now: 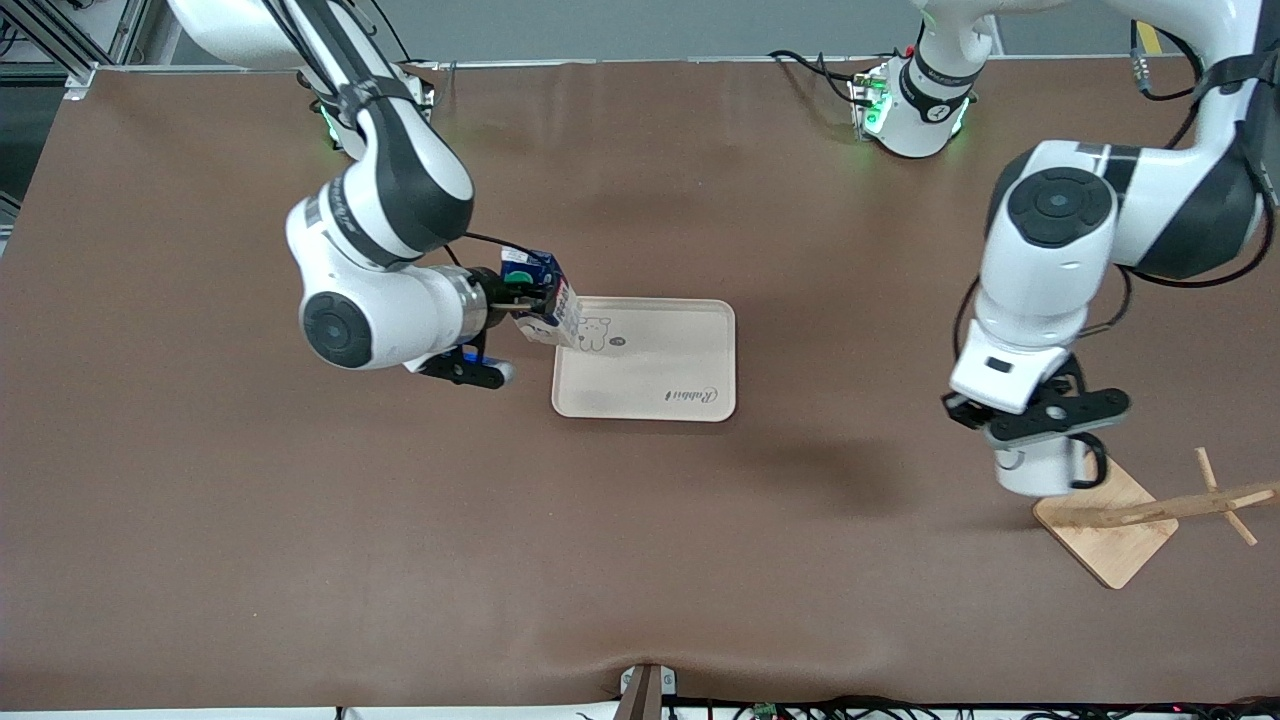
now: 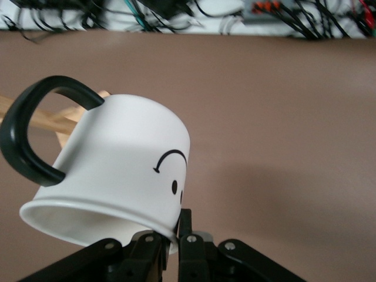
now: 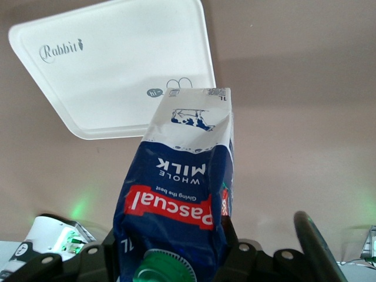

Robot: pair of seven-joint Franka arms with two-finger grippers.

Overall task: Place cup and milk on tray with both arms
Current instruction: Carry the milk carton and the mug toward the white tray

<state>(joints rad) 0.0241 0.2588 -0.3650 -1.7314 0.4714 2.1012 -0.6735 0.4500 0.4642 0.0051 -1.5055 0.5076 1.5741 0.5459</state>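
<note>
My right gripper (image 1: 525, 298) is shut on the milk (image 1: 542, 296), a dark blue carton with red and white print. It holds the carton tilted over the corner of the cream tray (image 1: 660, 375) that points toward the right arm's end of the table. In the right wrist view the milk (image 3: 182, 188) fills the jaws, its green cap (image 3: 164, 267) by the gripper (image 3: 176, 261), with the tray (image 3: 111, 70) below. My left gripper (image 1: 1048, 445) is shut on the rim of the white cup (image 1: 1035, 472), held just beside the wooden rack. The left wrist view shows the cup (image 2: 117, 170) with its black handle (image 2: 23, 135), pinched at the rim by the gripper (image 2: 179, 238).
A wooden rack with a square base (image 1: 1105, 530) and pegged pole (image 1: 1180, 505) stands near the left arm's end of the table, nearer the front camera than the tray. Its pegs show past the cup in the left wrist view (image 2: 41, 114). Brown tabletop (image 1: 300, 520) surrounds the tray.
</note>
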